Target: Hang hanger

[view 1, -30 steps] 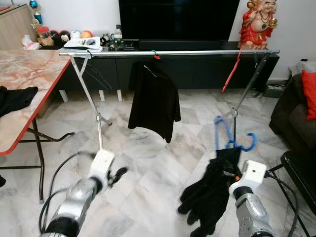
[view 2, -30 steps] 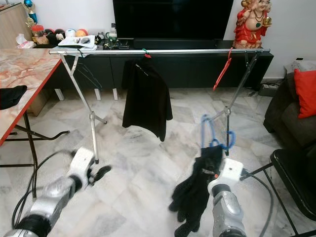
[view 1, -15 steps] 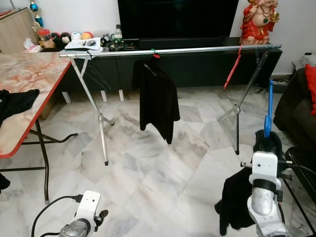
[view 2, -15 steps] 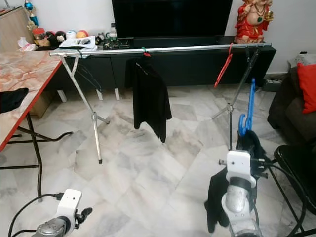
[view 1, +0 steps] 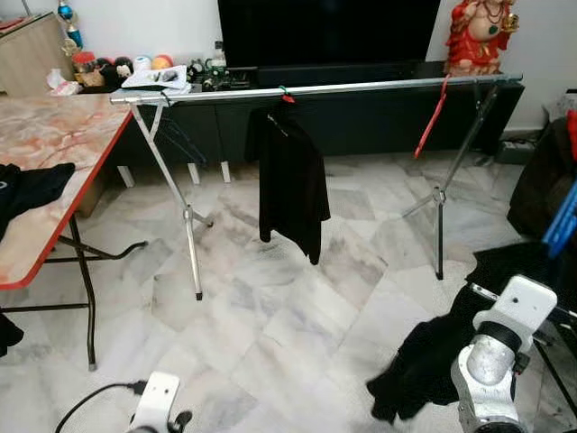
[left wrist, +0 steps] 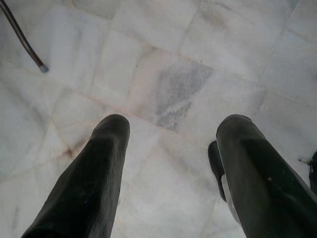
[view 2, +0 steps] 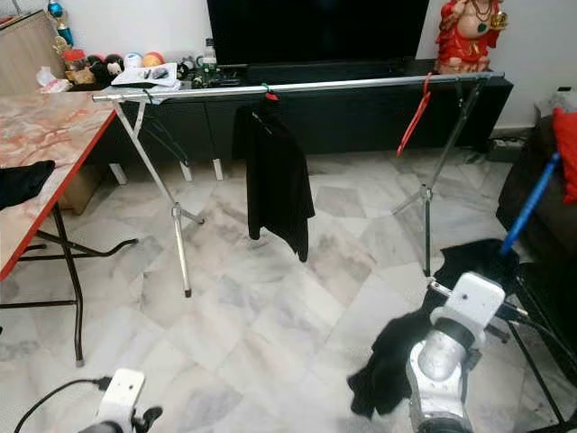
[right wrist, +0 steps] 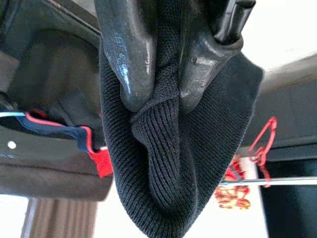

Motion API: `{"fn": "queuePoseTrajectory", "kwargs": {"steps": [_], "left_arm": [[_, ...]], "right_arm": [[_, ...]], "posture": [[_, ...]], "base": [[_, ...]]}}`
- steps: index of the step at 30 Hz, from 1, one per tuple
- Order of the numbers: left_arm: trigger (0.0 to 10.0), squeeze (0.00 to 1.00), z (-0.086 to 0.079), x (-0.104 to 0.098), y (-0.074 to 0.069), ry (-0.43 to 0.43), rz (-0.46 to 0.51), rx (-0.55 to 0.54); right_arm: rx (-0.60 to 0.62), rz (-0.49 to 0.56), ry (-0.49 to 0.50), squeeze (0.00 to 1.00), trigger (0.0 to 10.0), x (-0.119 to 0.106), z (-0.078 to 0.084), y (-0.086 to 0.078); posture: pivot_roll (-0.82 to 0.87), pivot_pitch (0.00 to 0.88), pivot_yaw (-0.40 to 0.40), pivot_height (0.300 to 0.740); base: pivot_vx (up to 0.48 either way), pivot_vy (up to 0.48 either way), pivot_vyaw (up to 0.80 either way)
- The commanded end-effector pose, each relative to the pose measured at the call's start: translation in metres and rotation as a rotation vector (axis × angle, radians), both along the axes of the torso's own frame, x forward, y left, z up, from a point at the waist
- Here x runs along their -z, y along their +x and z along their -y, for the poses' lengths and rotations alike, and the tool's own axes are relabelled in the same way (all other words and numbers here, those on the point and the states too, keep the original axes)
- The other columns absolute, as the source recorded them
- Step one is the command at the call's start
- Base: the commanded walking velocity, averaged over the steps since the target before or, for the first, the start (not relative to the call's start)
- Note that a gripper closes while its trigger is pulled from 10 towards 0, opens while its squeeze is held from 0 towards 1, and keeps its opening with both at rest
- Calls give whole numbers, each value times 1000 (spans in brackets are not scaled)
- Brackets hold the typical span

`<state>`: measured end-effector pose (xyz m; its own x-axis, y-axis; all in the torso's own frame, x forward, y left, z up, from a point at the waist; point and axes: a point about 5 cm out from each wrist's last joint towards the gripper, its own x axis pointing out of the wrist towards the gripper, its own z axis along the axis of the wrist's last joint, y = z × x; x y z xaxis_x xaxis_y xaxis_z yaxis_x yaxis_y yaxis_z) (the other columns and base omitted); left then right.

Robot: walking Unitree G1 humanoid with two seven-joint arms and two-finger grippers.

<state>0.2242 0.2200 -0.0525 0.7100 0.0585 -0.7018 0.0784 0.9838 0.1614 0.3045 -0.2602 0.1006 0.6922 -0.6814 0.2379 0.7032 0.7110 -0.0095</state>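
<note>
A silver clothes rail spans the room on two folding stands. A black shirt hangs from it near the middle, and an empty red hanger hangs towards its right end. My right arm is raised at the lower right, carrying a blue hanger with a black knit garment draped from it. In the right wrist view my right gripper is shut on that knit fabric. My left gripper is open, low over the marble floor.
A marble-topped table with a red edge stands at the left with a dark cloth on it. Behind the rail are a black TV console and a red statue. A dark sofa is at the right. The rack's legs rest on the floor.
My right arm has tilted to the right, so the blue hanger now leans towards the frame's right edge. My left arm has dropped lower. The camera has shifted slightly.
</note>
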Motion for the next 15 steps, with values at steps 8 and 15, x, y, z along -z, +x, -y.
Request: {"fn": "queuePoseTrajectory", "kwargs": {"steps": [8,15], "left_arm": [[10000,0,-3,-12,15,26,89,-14],[10000,0,2,-17,23,16,125,7]], "right_arm": [[22,88,-98,0,10000,-33,14,10],[-185,-2,-81,0,10000,-24,-2,23]], "posture": [[100,42,49,740],[92,38,47,740]], "base": [[0,0,0],[0,0,0]]}}
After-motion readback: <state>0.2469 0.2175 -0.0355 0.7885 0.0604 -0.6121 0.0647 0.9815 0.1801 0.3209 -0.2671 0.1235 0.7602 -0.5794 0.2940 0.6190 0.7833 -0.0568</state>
